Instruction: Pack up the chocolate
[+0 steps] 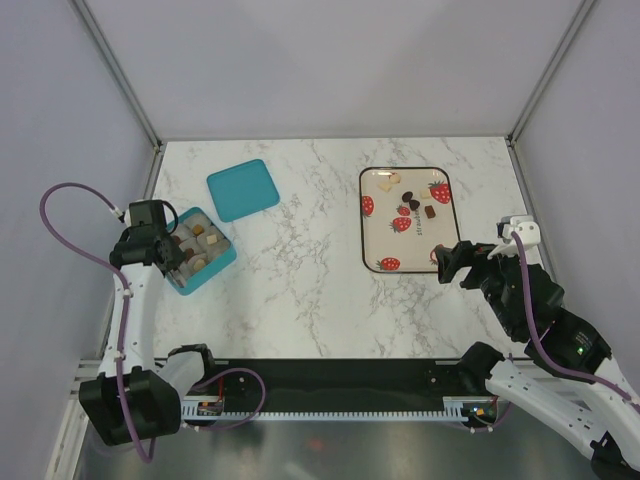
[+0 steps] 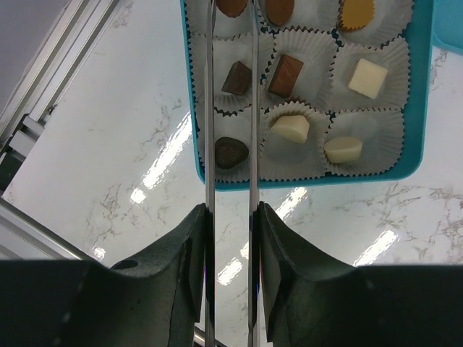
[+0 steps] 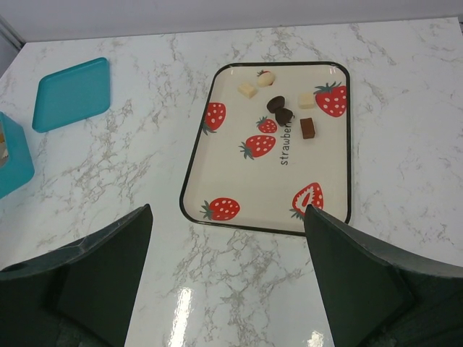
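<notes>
so the loose chocolate (image 1: 408,200) sits in the upper half of the strawberry tray (image 1: 420,250), just up-left of the wide-open right pincer (image 1: 452,262), while the left pincer (image 2: 230,217), narrowed on the tongs (image 2: 210,108), hangs over the part-filled teal box (image 2: 423,87) at middle left, well apart from it.

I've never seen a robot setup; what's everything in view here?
Table: one, white marble, under everything.
Box: one, teal, left side.
Chocolates in box: at least nine, brown and cream, in paper cups.
Lid: one, teal, beyond the box.
Tray: one, strawberry-printed cream, right of centre.
Loose chocolates: six, brown and cream, tray's far end.
Tongs: one pair, silver, over the box.
Left gripper: one, black, shut on tongs.
Right gripper: one, black, open, before the tray.
</notes>
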`<state>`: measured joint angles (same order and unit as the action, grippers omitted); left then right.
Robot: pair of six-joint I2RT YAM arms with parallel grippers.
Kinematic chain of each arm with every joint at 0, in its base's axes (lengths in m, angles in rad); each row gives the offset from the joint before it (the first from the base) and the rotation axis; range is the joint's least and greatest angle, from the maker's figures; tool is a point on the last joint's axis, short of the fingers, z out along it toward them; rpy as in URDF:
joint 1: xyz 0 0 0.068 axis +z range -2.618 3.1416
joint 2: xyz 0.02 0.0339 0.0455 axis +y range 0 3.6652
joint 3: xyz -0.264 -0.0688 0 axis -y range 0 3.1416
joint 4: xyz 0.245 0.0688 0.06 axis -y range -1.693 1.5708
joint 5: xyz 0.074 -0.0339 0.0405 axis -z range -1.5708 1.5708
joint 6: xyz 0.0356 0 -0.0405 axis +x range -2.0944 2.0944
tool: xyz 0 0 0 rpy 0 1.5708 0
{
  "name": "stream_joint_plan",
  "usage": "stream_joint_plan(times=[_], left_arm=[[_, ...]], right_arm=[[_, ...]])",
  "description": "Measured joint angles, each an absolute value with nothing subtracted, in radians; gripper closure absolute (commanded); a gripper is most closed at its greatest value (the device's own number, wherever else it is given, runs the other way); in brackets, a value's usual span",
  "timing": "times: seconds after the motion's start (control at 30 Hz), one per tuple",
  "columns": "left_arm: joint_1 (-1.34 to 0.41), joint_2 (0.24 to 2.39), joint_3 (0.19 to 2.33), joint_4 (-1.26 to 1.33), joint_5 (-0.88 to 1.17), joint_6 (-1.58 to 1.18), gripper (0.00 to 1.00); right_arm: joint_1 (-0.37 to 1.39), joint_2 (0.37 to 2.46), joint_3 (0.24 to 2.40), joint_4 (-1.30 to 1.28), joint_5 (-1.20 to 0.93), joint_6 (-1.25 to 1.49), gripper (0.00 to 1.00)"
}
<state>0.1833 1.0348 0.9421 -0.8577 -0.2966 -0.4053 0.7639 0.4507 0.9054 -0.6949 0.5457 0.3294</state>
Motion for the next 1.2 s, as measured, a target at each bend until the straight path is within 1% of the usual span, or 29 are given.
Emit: stream_joint_plan(times=[0.3,1.2], left_arm=[[0.193,1.047,0.932,-0.85,-0.297,-0.397,0.59],[0.207,1.115,0.918,-0.77,-0.326,-0.343,0.59]], right_arm=[[0.764,0.448,0.896,-0.691,0.546,0.324,0.06],[0.764,0.444,0.882,-0.688,0.558,0.317,0.05]])
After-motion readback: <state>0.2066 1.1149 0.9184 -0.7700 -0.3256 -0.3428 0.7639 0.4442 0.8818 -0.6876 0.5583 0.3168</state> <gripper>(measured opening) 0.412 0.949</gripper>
